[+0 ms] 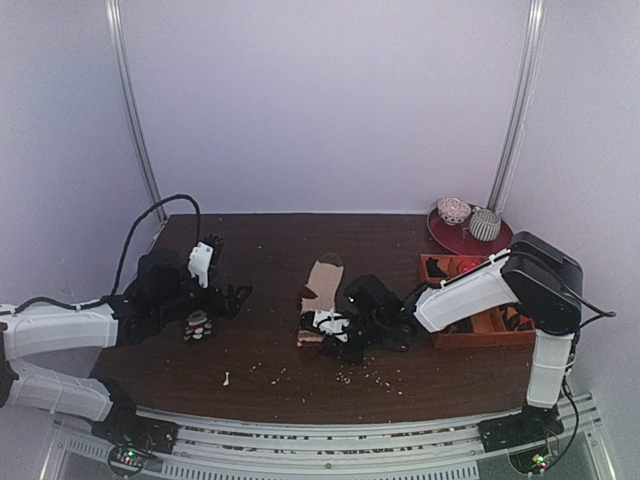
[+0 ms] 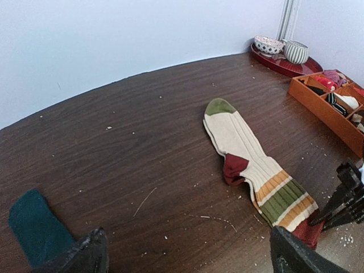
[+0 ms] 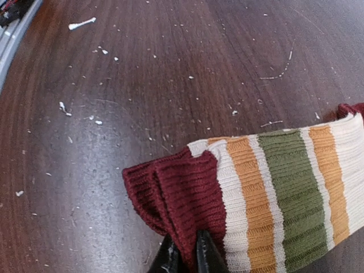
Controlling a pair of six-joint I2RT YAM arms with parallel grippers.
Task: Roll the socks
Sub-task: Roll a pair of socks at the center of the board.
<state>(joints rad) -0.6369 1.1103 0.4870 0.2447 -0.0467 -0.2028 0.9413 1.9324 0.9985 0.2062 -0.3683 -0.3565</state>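
The socks (image 1: 320, 290) lie flat mid-table as a stacked cream pair with orange and green stripes, a green toe at the far end and a dark red cuff at the near end. My right gripper (image 3: 185, 253) is shut on the dark red cuff (image 3: 176, 193), which is bunched up off the wood. In the top view the right gripper (image 1: 335, 335) sits at the socks' near end. My left gripper (image 2: 187, 250) hangs open over bare wood left of the socks (image 2: 256, 165), nothing between its fingers (image 2: 91, 250).
An orange tray (image 1: 480, 338) of sock bundles stands at the right, with a red plate (image 1: 450, 240) holding two bowls behind it. A small patterned dark sock (image 1: 197, 325) lies below my left gripper (image 1: 232, 298). White crumbs dot the wood.
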